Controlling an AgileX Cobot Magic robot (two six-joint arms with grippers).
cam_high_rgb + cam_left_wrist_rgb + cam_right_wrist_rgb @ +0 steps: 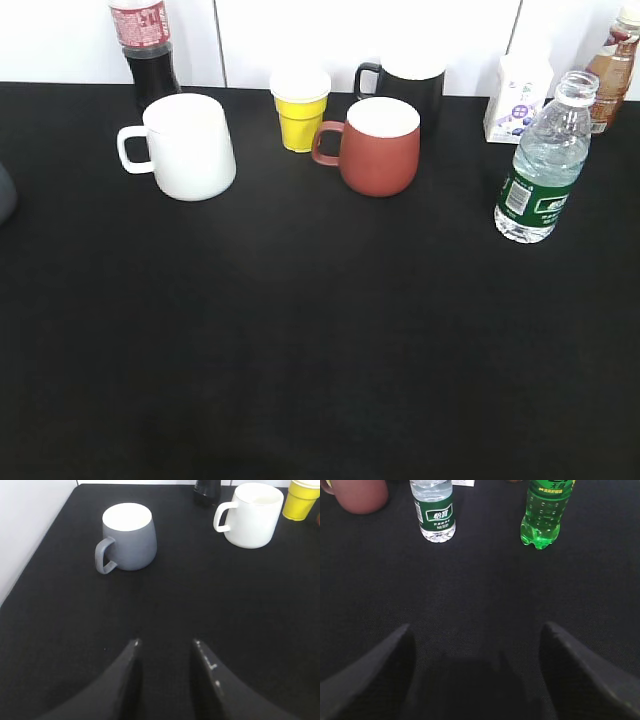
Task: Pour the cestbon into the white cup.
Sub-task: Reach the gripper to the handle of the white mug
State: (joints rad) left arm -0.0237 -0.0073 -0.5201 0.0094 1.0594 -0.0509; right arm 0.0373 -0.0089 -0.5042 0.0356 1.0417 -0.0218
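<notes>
The cestbon [543, 160], a clear ribbed water bottle with a dark green label and no cap, stands upright at the right of the black table; it also shows in the right wrist view [433, 510]. The white cup [187, 146] stands upright at the left, handle to the left, and shows in the left wrist view [252, 514]. My left gripper [166, 642] is open and empty, well short of the white cup. My right gripper [476, 630] is open wide and empty, well short of the cestbon. Neither gripper shows in the exterior view.
A grey mug [127, 537] stands at the far left. A yellow paper cup [301, 108], red-brown mug [378, 145] and black mug [402, 80] stand mid-back. A cola bottle [145, 45], small carton [518, 98] and brown bottle [613, 70] line the back. A green soda bottle [546, 511] stands right of the cestbon.
</notes>
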